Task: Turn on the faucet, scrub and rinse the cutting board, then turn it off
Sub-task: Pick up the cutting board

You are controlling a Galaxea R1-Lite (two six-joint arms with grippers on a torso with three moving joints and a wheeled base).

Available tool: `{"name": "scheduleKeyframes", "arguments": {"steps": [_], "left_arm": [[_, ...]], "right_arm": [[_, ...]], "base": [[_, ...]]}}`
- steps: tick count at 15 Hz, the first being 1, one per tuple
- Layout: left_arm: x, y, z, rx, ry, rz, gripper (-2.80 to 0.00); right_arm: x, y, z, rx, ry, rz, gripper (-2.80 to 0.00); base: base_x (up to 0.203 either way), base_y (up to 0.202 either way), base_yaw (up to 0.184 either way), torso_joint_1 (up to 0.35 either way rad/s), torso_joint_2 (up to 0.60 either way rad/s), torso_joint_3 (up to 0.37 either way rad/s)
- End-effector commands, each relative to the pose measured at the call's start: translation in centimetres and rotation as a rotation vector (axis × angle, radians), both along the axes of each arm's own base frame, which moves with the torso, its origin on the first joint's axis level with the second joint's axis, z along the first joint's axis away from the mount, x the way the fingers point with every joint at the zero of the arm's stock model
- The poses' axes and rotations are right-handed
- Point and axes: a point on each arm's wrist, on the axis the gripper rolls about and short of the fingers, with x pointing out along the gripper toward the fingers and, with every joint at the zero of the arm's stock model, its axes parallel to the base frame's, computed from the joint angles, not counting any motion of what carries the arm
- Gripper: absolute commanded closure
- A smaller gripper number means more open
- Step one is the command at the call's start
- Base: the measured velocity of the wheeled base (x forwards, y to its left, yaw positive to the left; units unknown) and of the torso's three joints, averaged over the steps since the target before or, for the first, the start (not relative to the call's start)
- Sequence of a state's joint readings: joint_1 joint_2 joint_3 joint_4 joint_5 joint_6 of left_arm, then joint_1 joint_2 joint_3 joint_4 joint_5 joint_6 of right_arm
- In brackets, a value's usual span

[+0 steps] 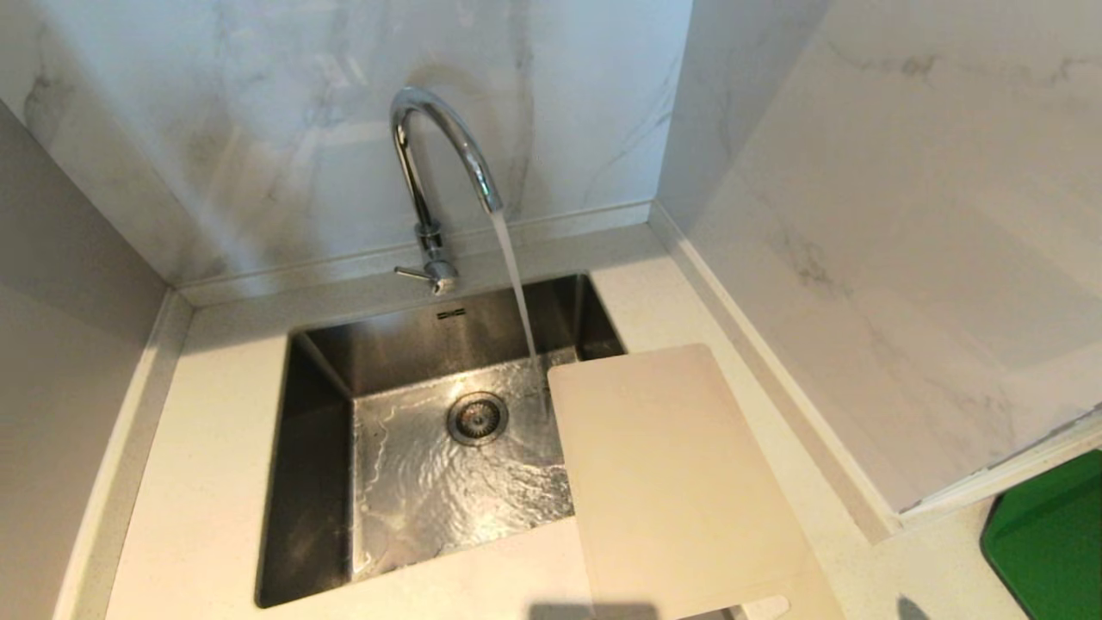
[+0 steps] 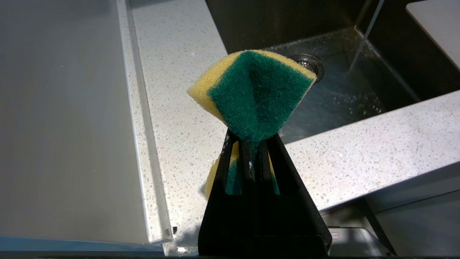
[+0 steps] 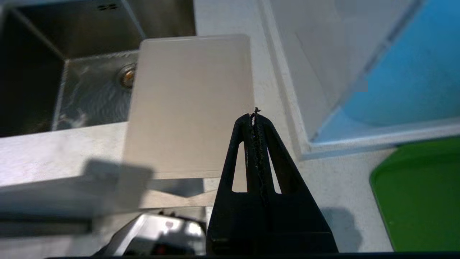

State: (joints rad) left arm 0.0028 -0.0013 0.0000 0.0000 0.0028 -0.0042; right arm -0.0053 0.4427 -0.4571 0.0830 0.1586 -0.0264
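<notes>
The chrome gooseneck faucet (image 1: 435, 164) stands behind the steel sink (image 1: 318, 482), and water runs from its spout onto the sink floor near the drain. The off-white cutting board (image 1: 676, 482) lies flat on the counter at the sink's right, one corner overhanging the basin. It also shows in the right wrist view as the cutting board (image 3: 187, 104). My left gripper (image 2: 253, 138) is shut on a yellow and green sponge (image 2: 257, 90), held near the counter's front left. My right gripper (image 3: 255, 117) is shut and empty, hovering above the board's near right edge. Neither arm shows in the head view.
A green slab (image 1: 1050, 538) lies on the counter at the far right, seen too as the green slab (image 3: 420, 194). Marble walls close in behind the sink and on the right. Speckled counter (image 1: 215, 448) runs along the sink's left.
</notes>
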Motion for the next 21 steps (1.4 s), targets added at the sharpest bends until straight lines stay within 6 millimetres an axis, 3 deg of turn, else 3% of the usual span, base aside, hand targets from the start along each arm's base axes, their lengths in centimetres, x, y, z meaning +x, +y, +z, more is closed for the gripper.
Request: {"name": "scheduleKeyframes", "arguments": {"steps": [1,6,11,21], "left_arm": [[0.0,0.0,0.0,0.000,0.000,0.001,0.00],[0.0,0.0,0.0,0.000,0.000,0.001,0.00],[0.0,0.0,0.0,0.000,0.000,0.001,0.00],[0.0,0.0,0.0,0.001,0.000,-0.001,0.00]], "right_arm": [[3.3,0.1,3.3,0.007,0.128,0.058,0.00],[5.8,0.3,5.7,-0.119,0.347,0.175,0.00],[9.7,1.0,5.1,-0.160,0.629,0.309,0.00],[12.2,2.3,2.5,-0.226,0.865,0.427,0.00]], "base": [[0.000,0.000,0.000,0.000,0.00,0.000],[0.000,0.000,0.000,0.000,0.00,0.000],[0.000,0.000,0.000,0.000,0.00,0.000],[0.000,0.000,0.000,0.000,0.00,0.000]]}}
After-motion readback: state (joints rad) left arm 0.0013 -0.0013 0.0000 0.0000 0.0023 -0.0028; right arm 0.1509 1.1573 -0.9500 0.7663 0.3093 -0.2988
